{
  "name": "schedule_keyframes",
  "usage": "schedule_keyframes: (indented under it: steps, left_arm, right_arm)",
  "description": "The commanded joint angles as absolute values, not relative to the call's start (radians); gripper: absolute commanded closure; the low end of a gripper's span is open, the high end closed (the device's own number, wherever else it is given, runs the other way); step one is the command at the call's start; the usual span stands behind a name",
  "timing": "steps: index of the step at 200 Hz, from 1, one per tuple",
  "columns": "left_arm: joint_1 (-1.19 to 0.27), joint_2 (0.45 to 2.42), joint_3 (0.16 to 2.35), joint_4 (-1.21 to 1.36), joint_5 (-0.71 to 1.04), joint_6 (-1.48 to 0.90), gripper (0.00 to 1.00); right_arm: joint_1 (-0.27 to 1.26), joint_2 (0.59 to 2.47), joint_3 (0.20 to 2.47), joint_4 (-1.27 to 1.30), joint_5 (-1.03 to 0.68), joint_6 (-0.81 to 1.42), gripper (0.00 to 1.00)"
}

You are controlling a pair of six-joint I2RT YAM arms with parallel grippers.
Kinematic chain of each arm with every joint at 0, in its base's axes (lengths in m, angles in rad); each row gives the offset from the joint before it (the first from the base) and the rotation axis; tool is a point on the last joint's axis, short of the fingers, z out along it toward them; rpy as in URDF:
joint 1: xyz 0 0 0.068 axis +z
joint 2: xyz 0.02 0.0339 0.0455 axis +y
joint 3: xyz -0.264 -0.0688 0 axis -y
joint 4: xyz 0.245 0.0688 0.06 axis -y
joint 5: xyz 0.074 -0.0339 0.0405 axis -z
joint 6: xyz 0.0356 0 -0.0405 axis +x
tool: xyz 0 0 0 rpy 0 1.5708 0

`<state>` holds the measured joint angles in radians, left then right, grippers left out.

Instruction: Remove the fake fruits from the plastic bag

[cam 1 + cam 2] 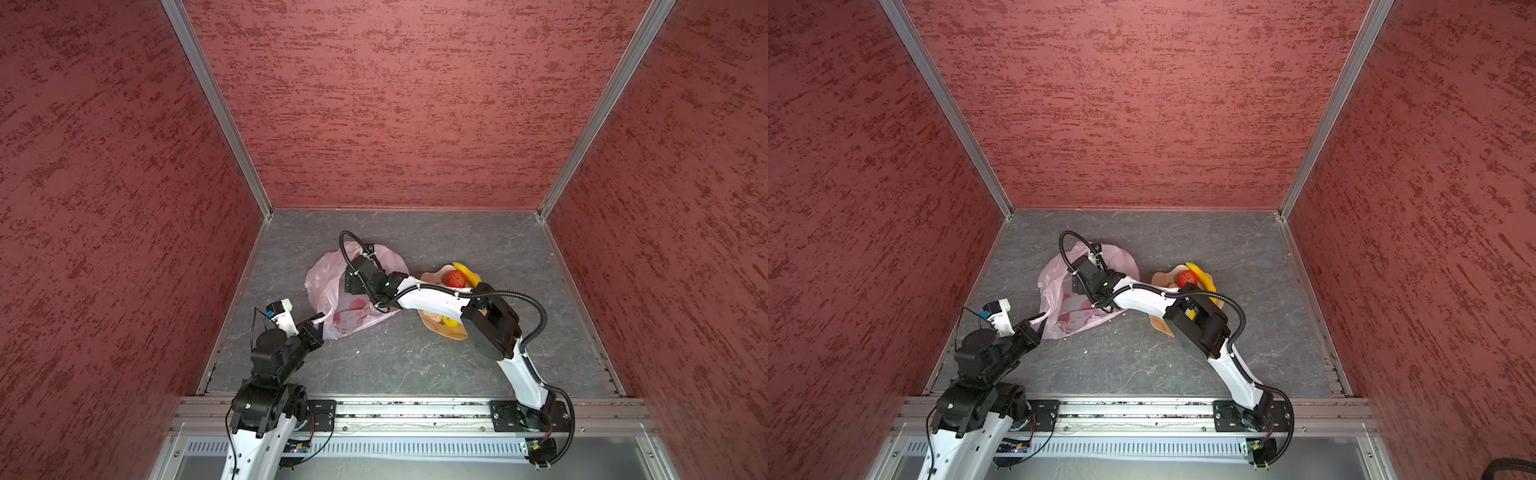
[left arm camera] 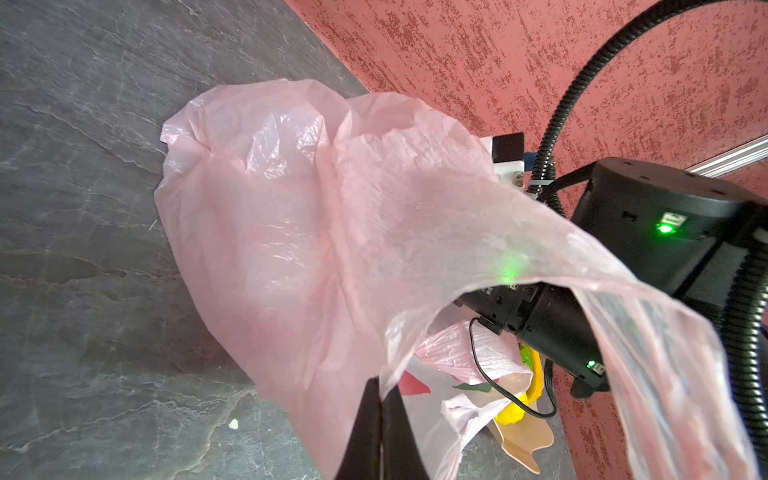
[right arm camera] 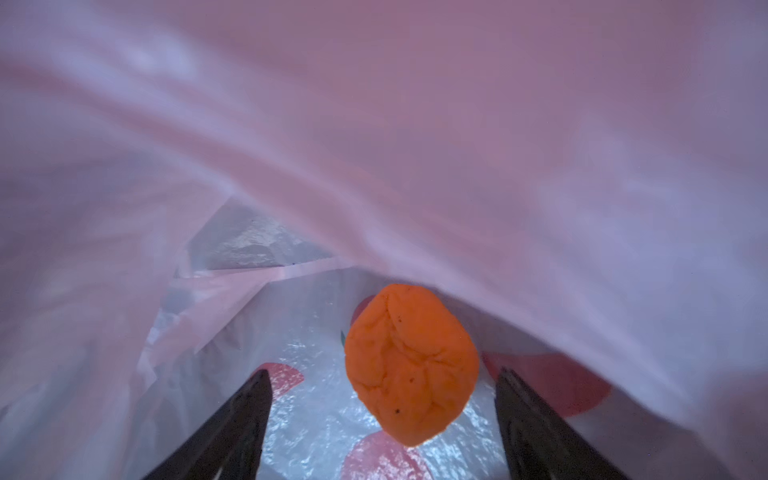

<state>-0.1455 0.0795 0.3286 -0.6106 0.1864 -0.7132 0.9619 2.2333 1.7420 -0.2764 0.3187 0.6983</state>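
**Mia:** How do the two arms stand?

**Ben:** The left arm (image 1: 274,357) is folded up short. Its left claw (image 1: 316,323) is pressed together. It pinches a handle of the pink bag (image 1: 328,286) and holds it up off the gray table (image 1: 395,361). In the left wrist view the thin plastic sits squeezed between the fingers (image 2: 370,424).

**Mia:** And the other arm?

**Ben:** The right arm (image 1: 428,297) is stretched out long and bent at the elbow. Its wrist dips into the mouth of the bag. So the right claw (image 3: 383,372) is inside the bag, and both top views hide it. The right wrist view shows its two fingers spread wide apart.

**Mia:** Is it holding anything?

**Ben:** No. One orange fruit (image 3: 409,365) lies on the bottom of the bag, just in front of that claw. It is in line with the gap between the fingers and touches neither one.

**Mia:** How many things can you count?

**Ben:** Two arms, two claws, one bag and one plate (image 1: 430,275). The plate is to the right of the right claw, outside the bag, partly under that arm. On it I count four fruits: one banana (image 1: 465,272), one red fruit (image 1: 456,279), one bumpy yellow fruit (image 1: 451,322) and one pale beige fruit. The arm covers the middle of the plate, so I cannot tell if more lie there.
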Motion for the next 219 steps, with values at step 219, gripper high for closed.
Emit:
schedule_keyframes:
  steps: [219]
  left_arm:
    - [-0.150,0.067,0.258,-0.568,0.236,-0.770,1.00]
  right_arm:
    - [0.942,2.362,1.831,-0.284,0.242,0.686,0.25]
